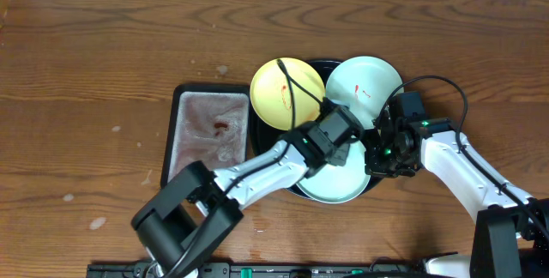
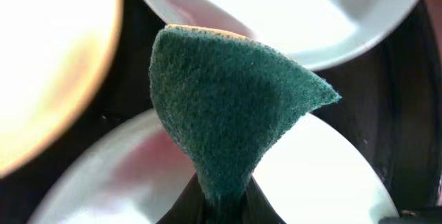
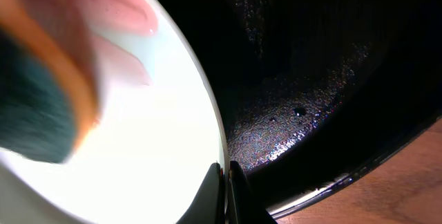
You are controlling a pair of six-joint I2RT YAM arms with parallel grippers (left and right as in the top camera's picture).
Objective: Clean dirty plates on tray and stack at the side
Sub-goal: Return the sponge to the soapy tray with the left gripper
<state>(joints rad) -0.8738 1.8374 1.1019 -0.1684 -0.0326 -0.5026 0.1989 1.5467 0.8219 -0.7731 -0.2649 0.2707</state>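
The left hand [image 1: 343, 139] is covering much of the near mint plate [image 1: 339, 185] from overhead, and its sponge is lying hidden under it there. In the left wrist view the fingers [image 2: 207, 207] are being cut off by the bottom edge, yet they are plainly pinching the green sponge [image 2: 228, 106], which is fanning upward over that plate.

The right hand [image 1: 377, 160] is sitting clenched on the near plate's right rim; the right wrist view is showing its tips [image 3: 226, 182] meeting right at that edge. The sponge is appearing there only as a dark blur at the left.

All three plates are lying in the black tray [image 1: 323, 65]. The yellow plate [image 1: 283, 93] and far mint plate [image 1: 364, 85] are overhanging its far rim, each showing a small red smear. The plates are crowding the tray, leaving narrow black gaps between them.

A grey tray [image 1: 208, 132] with a reddish stain is sitting just beside the black one on the left. The worktop [image 1: 86, 72] is stretching wide to the left and far side.
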